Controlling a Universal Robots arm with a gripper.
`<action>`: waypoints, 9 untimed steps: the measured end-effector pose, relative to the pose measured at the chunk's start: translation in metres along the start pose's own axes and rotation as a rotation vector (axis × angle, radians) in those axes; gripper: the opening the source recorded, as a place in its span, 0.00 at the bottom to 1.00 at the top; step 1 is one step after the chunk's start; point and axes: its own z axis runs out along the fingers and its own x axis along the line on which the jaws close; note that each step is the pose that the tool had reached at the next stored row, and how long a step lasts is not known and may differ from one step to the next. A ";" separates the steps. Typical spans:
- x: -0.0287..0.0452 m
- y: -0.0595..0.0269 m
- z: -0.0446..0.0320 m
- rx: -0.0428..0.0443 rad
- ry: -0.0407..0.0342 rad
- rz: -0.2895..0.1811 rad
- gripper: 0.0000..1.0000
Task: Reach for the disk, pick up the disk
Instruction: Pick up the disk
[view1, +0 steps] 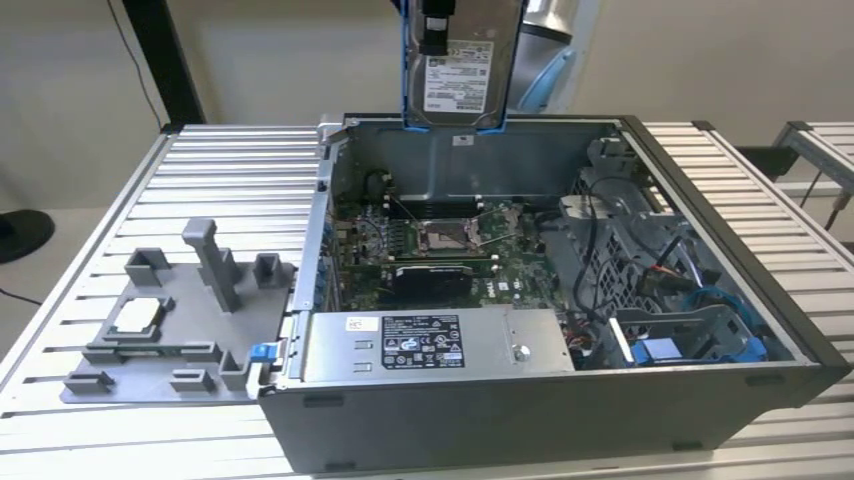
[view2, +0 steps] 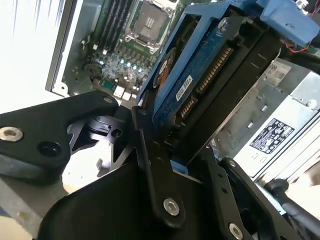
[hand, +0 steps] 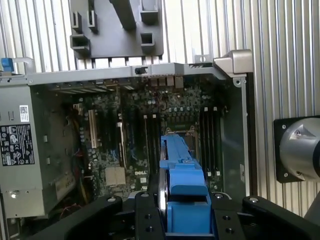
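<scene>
Pincer (hand: 186, 222) plates of matt black metal, bolted with round screw heads, are clamped on the disk (view1: 457, 75) by its blue plastic frame. In the exterior view the disk hangs upright in the air above the far wall of the open computer case (view1: 561, 420). Its flat silver-grey face and white printed label are turned toward the camera, with a blue rail down each side. In the second wrist view one slim black finger (view2: 152, 170) presses against the frame. The disk's underside there is a blue circuit board with a row of gold connector pins.

The case is a grey sheet-metal box lying on its side on a ribbed aluminium table (view1: 227, 170). Inside it lies a dark green motherboard (view1: 441, 245) with a square socket. At its near edge sits a larger grey box (view1: 427, 345) with a black-and-white label. On the exterior view's left of the case rests a grey moulded fixture (view1: 200, 290) with posts and pockets. One of its pockets holds a small square silver chip (view1: 138, 315).
</scene>
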 end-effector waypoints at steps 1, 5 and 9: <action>-0.0002 -0.0024 0.0000 0.0000 0.0000 0.000 0.00; -0.0013 -0.0125 0.0000 0.0000 0.0000 0.000 0.00; -0.0027 -0.0250 0.0000 -0.0001 0.0000 0.000 0.00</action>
